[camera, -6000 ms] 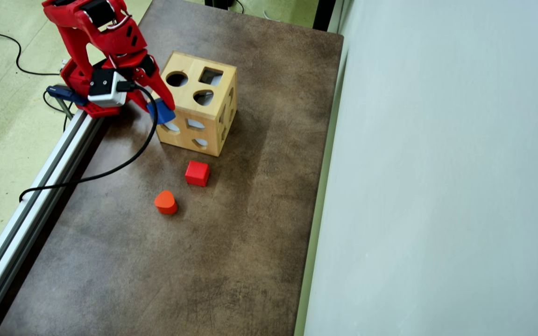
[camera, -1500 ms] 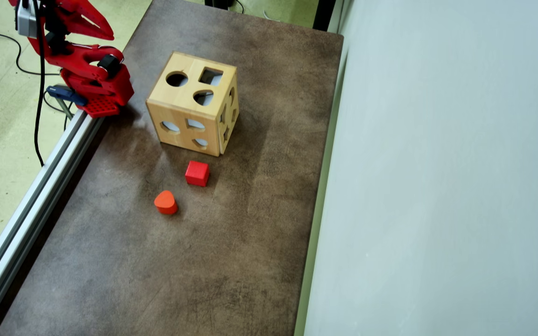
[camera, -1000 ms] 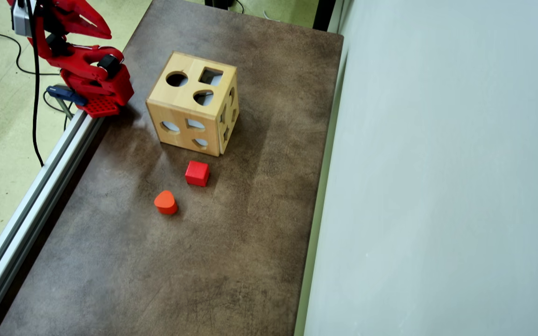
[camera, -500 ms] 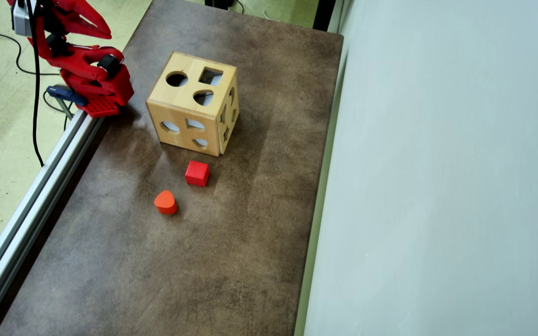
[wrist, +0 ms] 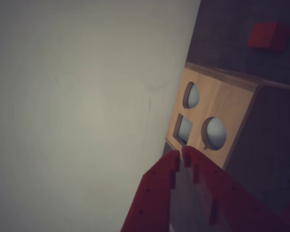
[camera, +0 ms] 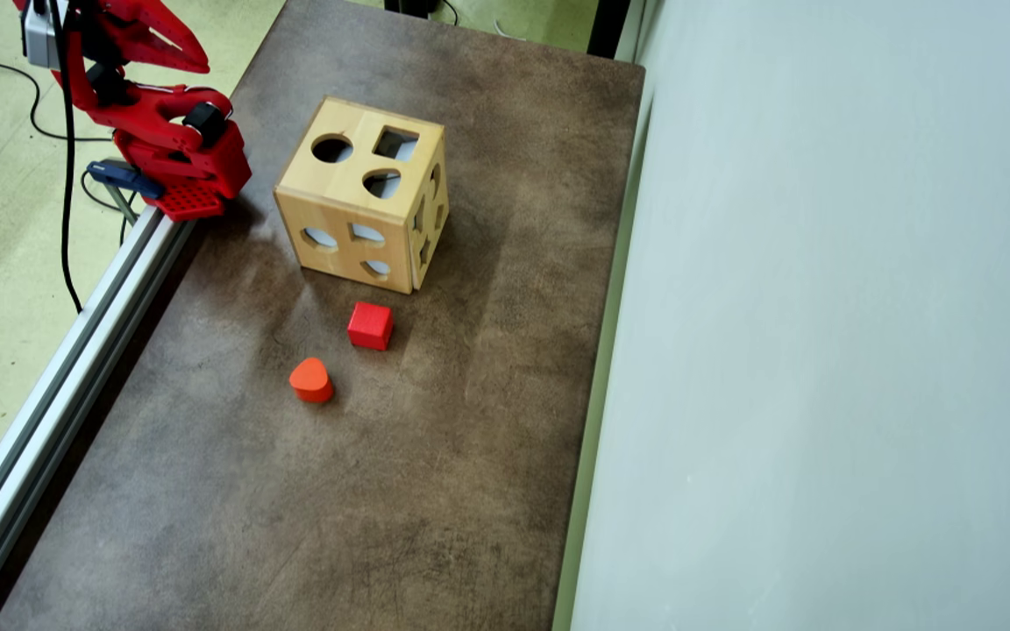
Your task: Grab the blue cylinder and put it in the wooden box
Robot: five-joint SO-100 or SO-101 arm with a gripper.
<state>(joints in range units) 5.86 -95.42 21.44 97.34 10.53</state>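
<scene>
The cylinder was nowhere in sight in either view: not on the bench (camera: 435,491), not between the jaws, and not visible through any hole of the box (camera: 361,194). It had most likely gone into the box, though the pictures do not prove it. The box's holes showed only dark interior and pale patches behind them.

The box stood ahead of the jaws and below them. In the wrist view its holed top face (wrist: 203,126) lay just past the fingertips, with a round hole, a square hole and a third rounded hole all open to view.

The gripper (wrist: 181,155) had its jaws drawn nearly together, with only a thin slit between the tips and nothing held. In the overhead view the arm (camera: 150,114) was folded up at the bench's edge, well clear of the box.

The red cube (camera: 370,325) and the orange block (camera: 311,379) lay on the bench beyond the box from the jaws, apart from each other and untouched.

With no cylinder left to reach for, the task looked finished.
</scene>
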